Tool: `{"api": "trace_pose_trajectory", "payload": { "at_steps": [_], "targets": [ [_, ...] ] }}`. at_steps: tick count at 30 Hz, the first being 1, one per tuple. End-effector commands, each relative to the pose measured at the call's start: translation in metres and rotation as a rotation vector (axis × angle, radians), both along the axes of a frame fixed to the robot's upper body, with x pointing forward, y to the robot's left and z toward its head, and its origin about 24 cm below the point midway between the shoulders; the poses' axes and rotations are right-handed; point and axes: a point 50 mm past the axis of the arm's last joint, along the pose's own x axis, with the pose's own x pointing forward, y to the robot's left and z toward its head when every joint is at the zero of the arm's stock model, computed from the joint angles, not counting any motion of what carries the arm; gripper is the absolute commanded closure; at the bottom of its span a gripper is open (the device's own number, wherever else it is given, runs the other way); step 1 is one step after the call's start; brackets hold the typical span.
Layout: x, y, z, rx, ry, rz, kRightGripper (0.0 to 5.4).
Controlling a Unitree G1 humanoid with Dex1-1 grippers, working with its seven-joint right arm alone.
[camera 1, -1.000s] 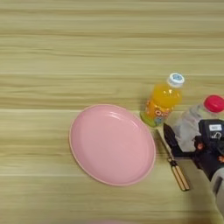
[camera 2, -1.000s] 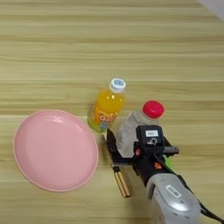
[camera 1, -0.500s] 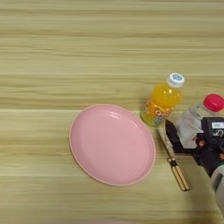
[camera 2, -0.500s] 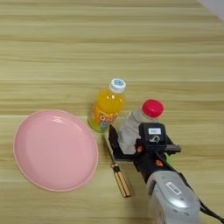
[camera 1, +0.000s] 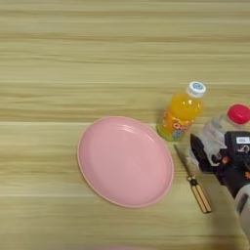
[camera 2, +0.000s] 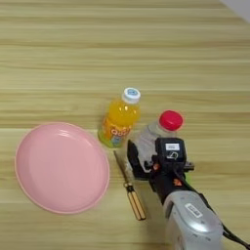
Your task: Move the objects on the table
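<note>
Claw (camera 2: pixel 146 163) stood spread around the clear bottle (camera 2: pixel 155 136), not visibly clamped. Bottle upright on counter (camera 2: pixel 122 49), beside orange juice bottle (camera 2: pixel 118 118). Screwdriver (camera 2: pixel 130 188) lay just left, near pink plate (camera 2: pixel 61 167). Nothing appeared moved yet.

head stereo pair | looking down on table (camera 1: pixel 73 49) | views overlap, offset sideways

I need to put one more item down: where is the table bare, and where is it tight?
Bare: the table beyond the orange juice bottle. Tight: pink plate, screwdriver, clear bottle and the right end effector crowd together near the front.
</note>
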Motion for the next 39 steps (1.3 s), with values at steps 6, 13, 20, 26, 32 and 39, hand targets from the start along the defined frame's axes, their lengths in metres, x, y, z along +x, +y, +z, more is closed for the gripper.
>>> {"api": "trace_pose_trajectory", "payload": {
  "at_steps": [6, 13, 20, 26, 32, 39],
  "targets": [
    [0.006, -0.001, 0.027, -0.042, -0.157, 0.001, 2.13],
    [0.0, 0.003, 0.039, -0.052, -0.201, 0.002, 2.16],
    [-0.01, 0.021, 0.057, -0.063, -0.24, 0.058, 2.18],
    [-0.019, 0.034, 0.065, -0.059, -0.248, 0.097, 2.18],
    [-0.023, 0.053, 0.071, -0.038, -0.259, 0.179, 2.18],
    [-0.024, 0.078, 0.07, 0.0, -0.265, 0.279, 2.18]
  ]
}}
